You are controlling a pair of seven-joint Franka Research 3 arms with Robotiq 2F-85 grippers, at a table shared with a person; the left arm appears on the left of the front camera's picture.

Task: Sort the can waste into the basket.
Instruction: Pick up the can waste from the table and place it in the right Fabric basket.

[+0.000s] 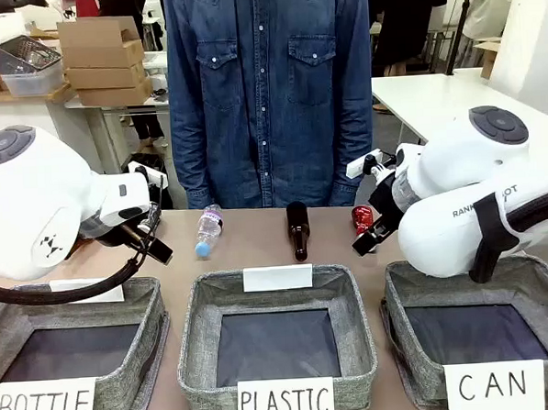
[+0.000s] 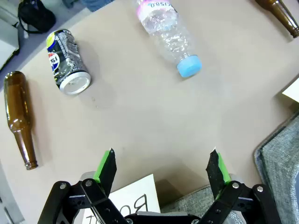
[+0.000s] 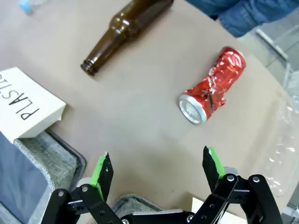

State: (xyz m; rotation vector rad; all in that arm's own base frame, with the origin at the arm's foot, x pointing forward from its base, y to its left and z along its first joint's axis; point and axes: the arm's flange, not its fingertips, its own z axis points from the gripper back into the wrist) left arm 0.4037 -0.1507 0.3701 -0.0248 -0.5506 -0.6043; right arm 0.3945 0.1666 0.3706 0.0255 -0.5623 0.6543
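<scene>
Red can point(image 3: 212, 86): small metal drink can, glossy red foil-like skin, crumpled and dented at mid-body, silver round end turned toward the right wrist camera; lies on its side on the matte beige tabletop point(image 2: 149, 116), ahead of the right tool point(image 3: 156, 154), apart from it, near the tabletop's far edge. Black-and-silver can point(image 2: 67, 62): cylindrical, yellow-blue print, wrinkled wall, silver end facing the left wrist camera; on its side on the tabletop, between a brown glass bottle point(image 2: 18, 116) and a clear plastic bottle point(image 2: 170, 35) with a blue cap and ribbed body. Basket marked CAN point(image 1: 535, 283): rectangular, grey woven fabric, soft rounded rim, dark smooth lining, white handwritten card point(image 1: 494, 386) on its near side; stands at the robot's right, nearest the right arm. Both cans lie outside it. Right tool: black linkage, green pads, jaws spread wide, gripping nothing, above the tabletop. Left tool point(image 2: 161, 156): same build, jaws spread wide, gripping nothing, above bare tabletop. Second brown glass bottle point(image 3: 126, 32): glossy, long-necked, on its side left of the red can in the front view. Alike baskets marked PLASTIC point(image 1: 274, 301) and BOTTLE point(image 1: 149, 308) stand alongside.
</scene>
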